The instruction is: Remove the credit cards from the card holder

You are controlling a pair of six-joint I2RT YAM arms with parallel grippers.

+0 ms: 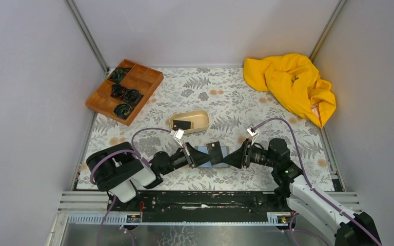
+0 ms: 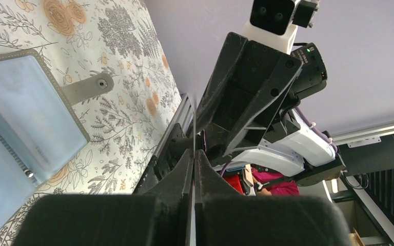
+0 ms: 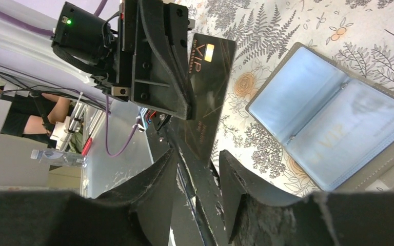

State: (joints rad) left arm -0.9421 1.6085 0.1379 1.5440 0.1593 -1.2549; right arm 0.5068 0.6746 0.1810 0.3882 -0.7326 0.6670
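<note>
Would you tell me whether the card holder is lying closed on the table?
No, the card holder lies spread open, its pale blue inside facing up.

We see plain pale lilac walls (image 1: pixel 195 31) closing in on three sides, joined at the back corners by slanting metal posts (image 1: pixel 87 36). The surface (image 1: pixel 220 87) wears a cloth printed with grey ferns and orange flowers. A metal rail (image 1: pixel 82 197) runs along its near edge.
</note>
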